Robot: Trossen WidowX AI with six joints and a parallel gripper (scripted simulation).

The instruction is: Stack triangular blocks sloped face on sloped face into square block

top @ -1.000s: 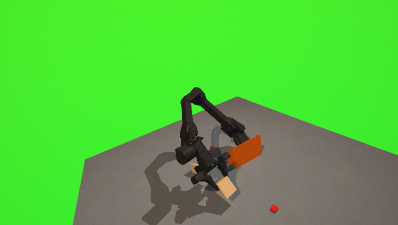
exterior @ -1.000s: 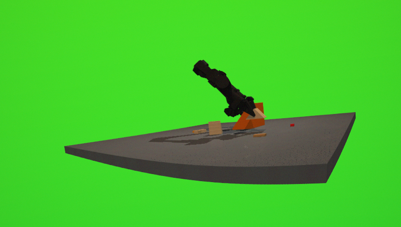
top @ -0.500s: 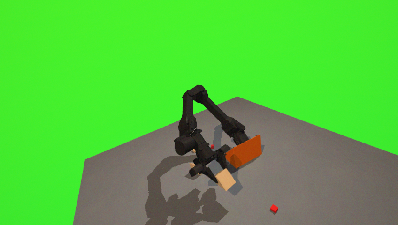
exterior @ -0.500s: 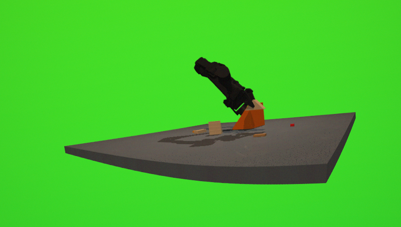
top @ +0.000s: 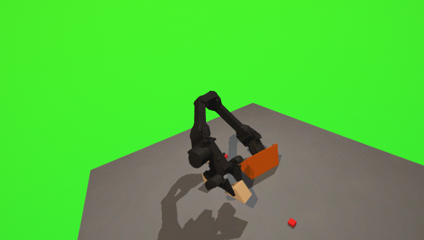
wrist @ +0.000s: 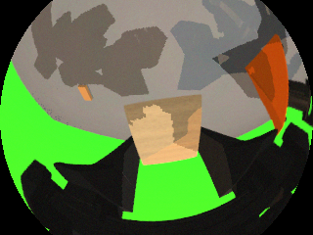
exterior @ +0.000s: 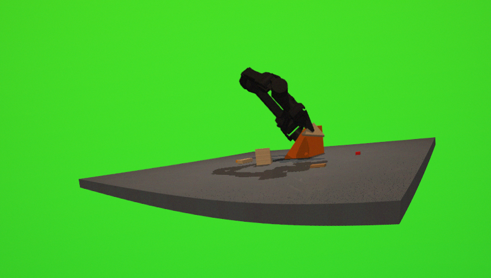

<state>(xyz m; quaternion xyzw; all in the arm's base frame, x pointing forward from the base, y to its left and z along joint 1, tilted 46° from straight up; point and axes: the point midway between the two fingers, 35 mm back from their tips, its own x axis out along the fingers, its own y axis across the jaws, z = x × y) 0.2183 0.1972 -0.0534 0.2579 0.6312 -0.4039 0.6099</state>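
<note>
My gripper (top: 234, 190) (exterior: 310, 131) (wrist: 167, 136) is shut on a tan triangular block (top: 243, 192) (exterior: 316, 132) (wrist: 159, 147) and holds it off the grey table (top: 327, 178) (exterior: 310, 199). In the exterior view the held block shows level with the top of a large orange wedge (top: 263, 162) (exterior: 306, 146) (wrist: 270, 81). A second tan block (exterior: 263, 156) stands on the table left of the wedge; in the top view the arm hides most of it.
Two small flat tan pieces (exterior: 244, 160) (exterior: 317, 165) lie on the table; one shows in the wrist view (wrist: 85, 93). A small red cube (top: 291, 222) (exterior: 357, 153) lies to the right, another (top: 226, 155) beside the arm.
</note>
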